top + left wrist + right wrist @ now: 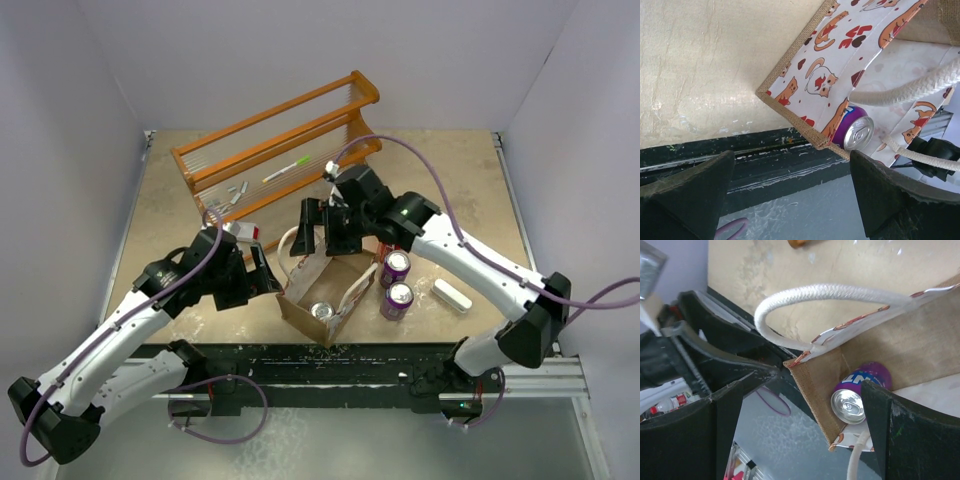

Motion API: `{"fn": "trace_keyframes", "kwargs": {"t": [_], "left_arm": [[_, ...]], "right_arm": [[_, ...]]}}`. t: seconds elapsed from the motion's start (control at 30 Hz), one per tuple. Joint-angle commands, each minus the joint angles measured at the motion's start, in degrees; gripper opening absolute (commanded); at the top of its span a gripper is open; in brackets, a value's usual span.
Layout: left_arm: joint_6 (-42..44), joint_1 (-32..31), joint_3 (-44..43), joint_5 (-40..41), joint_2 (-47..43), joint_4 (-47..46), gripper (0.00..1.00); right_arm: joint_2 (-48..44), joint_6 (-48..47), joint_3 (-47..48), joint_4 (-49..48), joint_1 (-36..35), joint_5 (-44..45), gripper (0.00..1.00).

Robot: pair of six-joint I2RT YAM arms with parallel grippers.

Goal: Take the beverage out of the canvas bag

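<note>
Standing inside the canvas bag [298, 310] is one purple beverage can [322, 311]. The left gripper [270, 282] is wide open beside its left wall. The right gripper [323, 240] hangs wide open above its far end.

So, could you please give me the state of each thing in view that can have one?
canvas bag: upright, top open, one can inside.
can in the bag: standing, not gripped.
far can outside: standing on the table beside the bag.
near can outside: standing next to it.
left gripper: open, empty, beside the bag.
right gripper: open, empty, above the bag.
</note>
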State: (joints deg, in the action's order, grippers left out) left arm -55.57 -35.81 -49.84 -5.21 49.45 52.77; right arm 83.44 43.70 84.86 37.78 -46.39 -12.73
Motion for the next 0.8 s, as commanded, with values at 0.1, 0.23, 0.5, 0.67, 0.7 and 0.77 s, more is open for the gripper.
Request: {"fn": "trace_keyframes", "kwargs": {"t": [0.1, 0.23, 0.5, 0.67, 0.7, 0.77], "left_arm": [[-1.20, -0.20, 0.41, -2.07, -2.64, -0.09, 0.99], [-2.07, -0.15, 1.48, -2.32, -4.87, 1.41, 0.99], [-3.48, -0.19, 3.37, -3.79, -7.43, 2.01, 0.99], [-3.56, -0.17, 3.19, -4.43, -7.56, 1.97, 0.99], [-3.60, -0.19, 3.18, -4.57, -7.65, 1.98, 0.99], [-3.65, -0.21, 3.13, -4.74, -7.85, 2.06, 0.99]], "right_arm": [[3.51, 5.46, -5.07, 0.26, -4.08, 1.46, 1.00], [5.37, 5.77, -7.29, 1.04, -5.94, 1.79, 1.00], [7.09, 6.48, -6.62, 1.91, -8.72, 4.28, 1.00], [7.88, 6.67, -5.63, 4.04, -9.85, 6.79, 1.00], [7.88, 6.84, -5.70, 4.34, -10.06, 7.24, 1.00], [7.88, 7.04, -5.76, 4.90, -10.64, 7.62, 1.00]]}}
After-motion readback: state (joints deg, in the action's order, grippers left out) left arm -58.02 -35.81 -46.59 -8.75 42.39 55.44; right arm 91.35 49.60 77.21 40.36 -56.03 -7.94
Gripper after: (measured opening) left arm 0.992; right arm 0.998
